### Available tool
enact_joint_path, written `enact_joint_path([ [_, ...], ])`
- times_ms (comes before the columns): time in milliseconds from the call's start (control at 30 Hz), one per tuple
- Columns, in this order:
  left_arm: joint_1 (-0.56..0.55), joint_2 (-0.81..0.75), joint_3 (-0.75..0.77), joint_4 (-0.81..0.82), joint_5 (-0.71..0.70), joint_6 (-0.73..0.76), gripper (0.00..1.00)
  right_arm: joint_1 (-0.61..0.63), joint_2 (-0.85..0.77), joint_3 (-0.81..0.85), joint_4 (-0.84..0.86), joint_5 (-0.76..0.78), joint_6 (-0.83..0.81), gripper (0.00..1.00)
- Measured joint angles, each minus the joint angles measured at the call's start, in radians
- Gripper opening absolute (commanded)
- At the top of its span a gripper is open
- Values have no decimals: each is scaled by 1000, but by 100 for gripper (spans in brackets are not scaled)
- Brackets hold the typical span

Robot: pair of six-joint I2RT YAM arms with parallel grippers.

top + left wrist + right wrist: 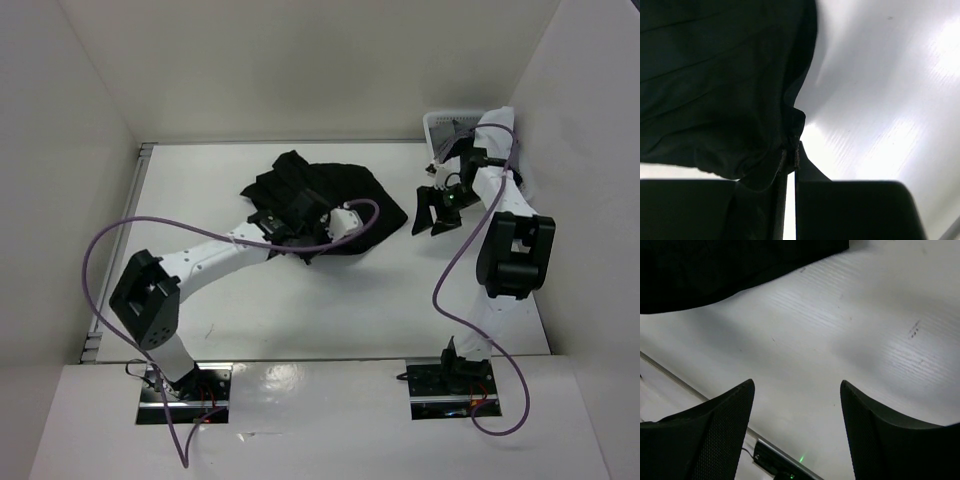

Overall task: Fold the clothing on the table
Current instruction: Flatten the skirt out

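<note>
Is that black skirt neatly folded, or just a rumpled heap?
Rumpled. The skirt lies bunched with uneven edges on the table, and the left gripper pinches one edge of it.

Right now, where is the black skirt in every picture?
Top view: the black skirt lies crumpled in the middle, toward the far side.
Left wrist view: the black skirt fills the upper left, its edge pinched in the left pincer.
Right wrist view: the black skirt is a dark strip along the top left.
Shared landmark: the white table under it.
</note>
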Motion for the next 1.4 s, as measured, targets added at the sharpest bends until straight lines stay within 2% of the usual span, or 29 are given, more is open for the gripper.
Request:
enact_joint_path([
  [367,338,-153,51,-171,264,-36,7,167,10,39,134,23,-15,72],
  [500,486,-167,49,-228,373,-34,7,248,3,26,239,75,-27,72],
  [667,618,-169,24,-291,507,-27,7,321,-5,15,338,102,-37,72],
  [867,704,-169,-5,-343,604,-4,7,357,11,15,381,100,-40,72],
  [967,739,-169,-6,-357,636,0,8,379,45,14,385,92,-39,69],
  [1267,777,-171,-47,-366,671,26,8,397,167,-20,281,-54,-23,43],
  [1400,776,-172,-56,-372,675,41,8,397,193,-26,195,-126,-43,41],
])
